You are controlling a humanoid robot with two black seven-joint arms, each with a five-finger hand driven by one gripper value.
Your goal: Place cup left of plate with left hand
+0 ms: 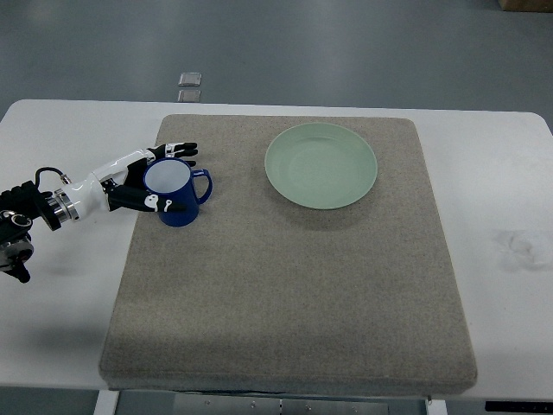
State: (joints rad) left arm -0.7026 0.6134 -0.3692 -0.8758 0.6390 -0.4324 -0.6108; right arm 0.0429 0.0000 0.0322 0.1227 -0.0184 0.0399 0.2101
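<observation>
White table (pixel 505 285), seen from above, bearing a grey felt mat (pixel 285 294) that covers most of its middle. On the mat's far half lies a pale green plate (pixel 320 165), round and empty. Well apart from it, toward the mat's left edge, stands a blue cup (pixel 177 194), upright, white inside, its handle turned toward the plate. The left hand (pixel 143 183) reaches in from the left edge of the view with its black-tipped fingers (pixel 179 150) wrapped around the cup's body, one set on the far side and one on the near side; they are open, not gripping the cup. Whether the cup's base rests on the mat or hangs just above it cannot be told from this angle. The right hand is out of sight. Two small square objects (pixel 189 86) lie on the floor beyond the table.

Risk, as judged from here: the cup sits close to the mat's left border, so a nudge over the edge could leave it tilted. Fingers withdrawing unevenly could drag or tip the cup.
</observation>
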